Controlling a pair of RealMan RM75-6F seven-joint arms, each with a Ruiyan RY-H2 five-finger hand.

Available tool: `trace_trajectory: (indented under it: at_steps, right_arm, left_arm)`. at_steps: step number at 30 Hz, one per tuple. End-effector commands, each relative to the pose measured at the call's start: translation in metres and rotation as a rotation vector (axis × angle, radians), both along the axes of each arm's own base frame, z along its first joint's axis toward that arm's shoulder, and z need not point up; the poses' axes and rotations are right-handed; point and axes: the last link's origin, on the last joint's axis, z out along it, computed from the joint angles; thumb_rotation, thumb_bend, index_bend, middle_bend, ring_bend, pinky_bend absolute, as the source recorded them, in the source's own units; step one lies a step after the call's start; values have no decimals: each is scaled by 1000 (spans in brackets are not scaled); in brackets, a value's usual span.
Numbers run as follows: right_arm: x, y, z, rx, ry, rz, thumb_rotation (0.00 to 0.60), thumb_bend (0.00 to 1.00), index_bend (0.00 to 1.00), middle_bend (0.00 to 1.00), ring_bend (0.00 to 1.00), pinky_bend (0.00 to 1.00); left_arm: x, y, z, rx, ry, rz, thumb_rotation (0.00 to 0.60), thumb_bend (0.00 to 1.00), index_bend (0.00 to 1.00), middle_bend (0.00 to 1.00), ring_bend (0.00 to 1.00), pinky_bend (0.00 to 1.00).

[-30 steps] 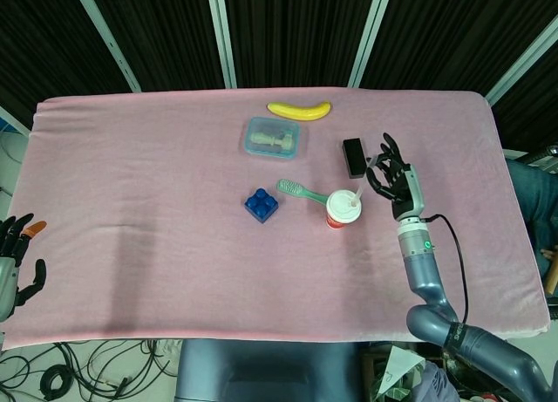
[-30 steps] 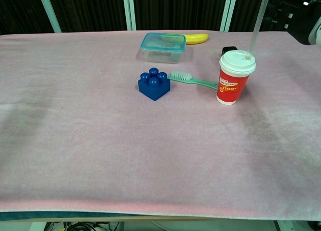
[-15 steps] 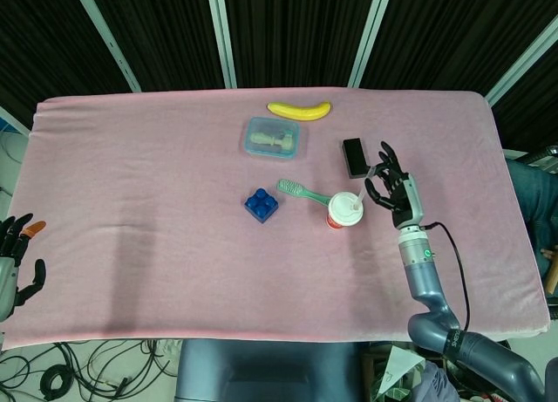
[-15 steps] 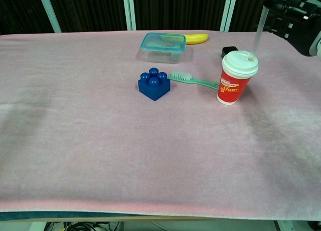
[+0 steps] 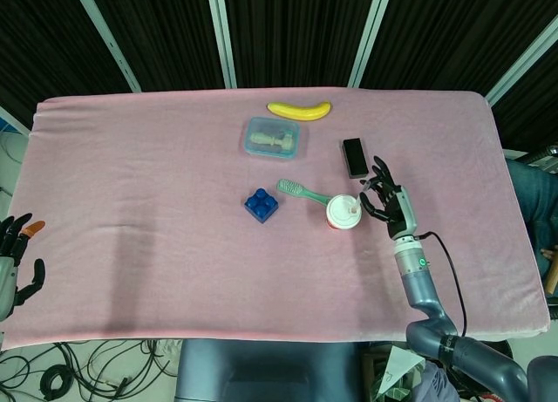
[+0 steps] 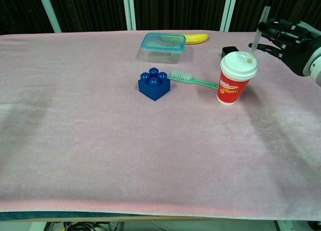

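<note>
Left hand (image 5: 16,261) hanging off the bench's (image 5: 131,245) near left corner, fingers apart, holding nothing. Right hand (image 5: 386,203) pinching a clear straw (image 6: 256,36), lower end sitting in the lid of the red paper cup (image 6: 234,78); cup standing upright just left of the hand. Green toothbrush (image 6: 193,80) lying left of the cup, handle end touching it; blue block (image 6: 153,84) further left. Black box (image 5: 354,157) just beyond the hand. Lidded container (image 5: 272,138) and banana (image 5: 299,110) lying farthest, beyond-left.
</note>
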Motion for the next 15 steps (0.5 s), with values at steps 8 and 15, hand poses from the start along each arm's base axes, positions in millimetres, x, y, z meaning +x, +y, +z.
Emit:
trace_trajectory:
  at_steps: [8,15]
  right_arm:
    - [-8,5,-8,20,29,22,600,406,667,8,20,182]
    - [-16,5,-18,63,62,9,600,407,667,8,20,182]
  left_arm:
    - [0,0,0,-1,1,0,600,579,196,85,22,0]
    - [0,0,0,0,1,2,600,579,196,85,22,0]
